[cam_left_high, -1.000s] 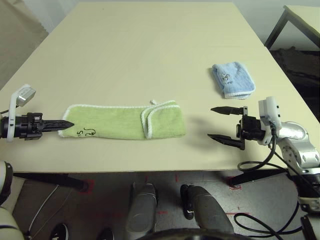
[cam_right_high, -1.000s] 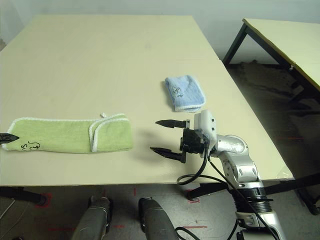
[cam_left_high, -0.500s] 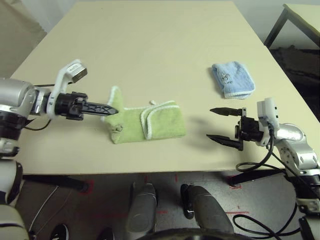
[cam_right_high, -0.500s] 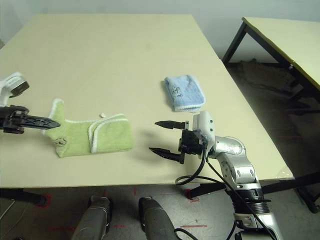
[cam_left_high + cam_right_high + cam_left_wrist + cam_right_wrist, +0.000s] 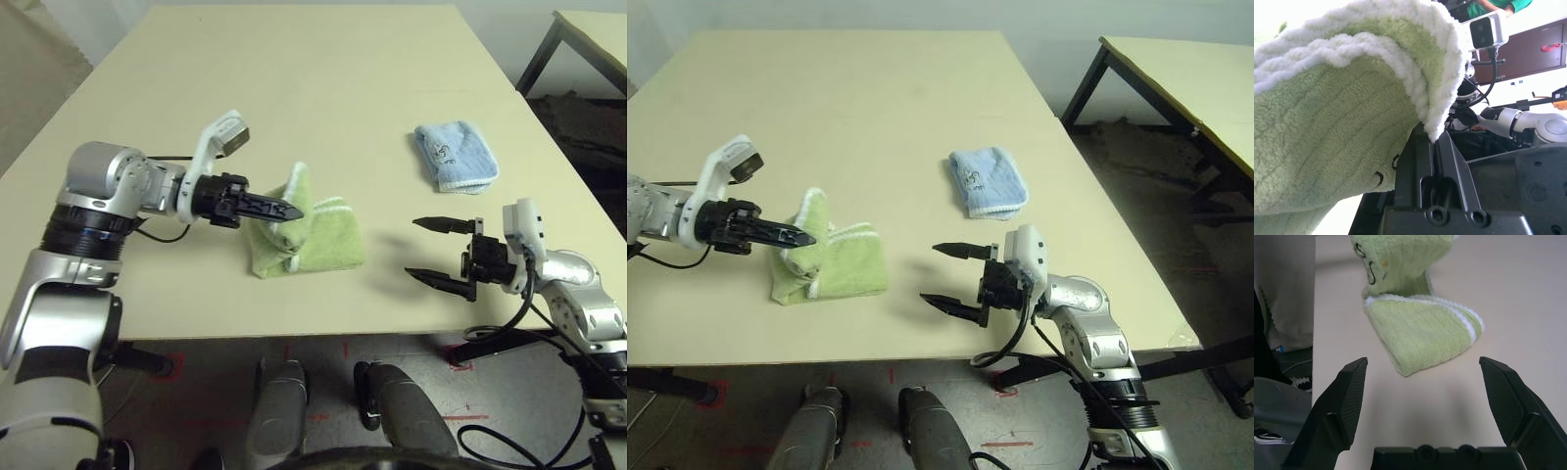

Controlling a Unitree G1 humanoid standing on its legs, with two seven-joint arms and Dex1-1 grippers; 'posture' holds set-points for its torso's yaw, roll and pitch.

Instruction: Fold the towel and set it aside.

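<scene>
Near the table's front edge, our left gripper (image 5: 287,211), clamped on the towel (image 5: 318,240) end, should lay it squarely over the folded part; our right gripper (image 5: 438,253) waits, gaping.

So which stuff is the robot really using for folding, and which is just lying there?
Part of the job:
- light green terry cloth towel with white edging
- left gripper, shut on its lifted end
- right gripper, open, beside the towel

Just lying about:
- small folded light blue towel
- beige table
</scene>
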